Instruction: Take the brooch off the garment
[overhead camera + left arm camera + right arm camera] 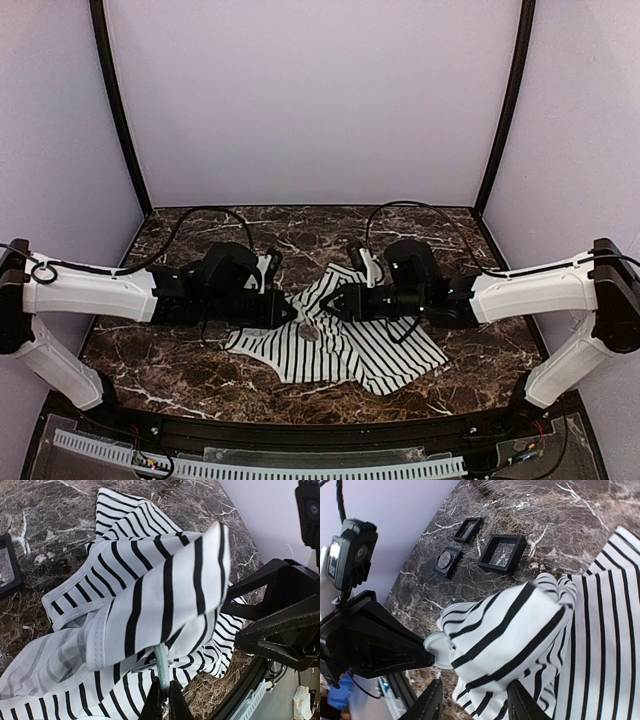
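Observation:
The striped white garment (pixel 350 352) lies on the marble table between my arms. One fold of it is lifted into a peak (pixel 167 580). My left gripper (pixel 165 696) is shut on the rim of the brooch (pixel 162 666), a pale green disc pinned at the base of that fold. In the right wrist view the brooch (pixel 433 647) shows at the tip of the left gripper (pixel 395 652). My right gripper (pixel 472 706) is open beside the raised fold (pixel 520 630) and does not grip it. The gripper tips (pixel 290 310) (pixel 335 303) nearly meet.
Three small black boxes (pixel 501 553) (pixel 469 529) (pixel 447 560) stand on the table (pixel 540 510) beyond the garment. One box (pixel 7 565) shows at the left edge of the left wrist view. The table's front rail (pixel 320 432) runs close below the garment.

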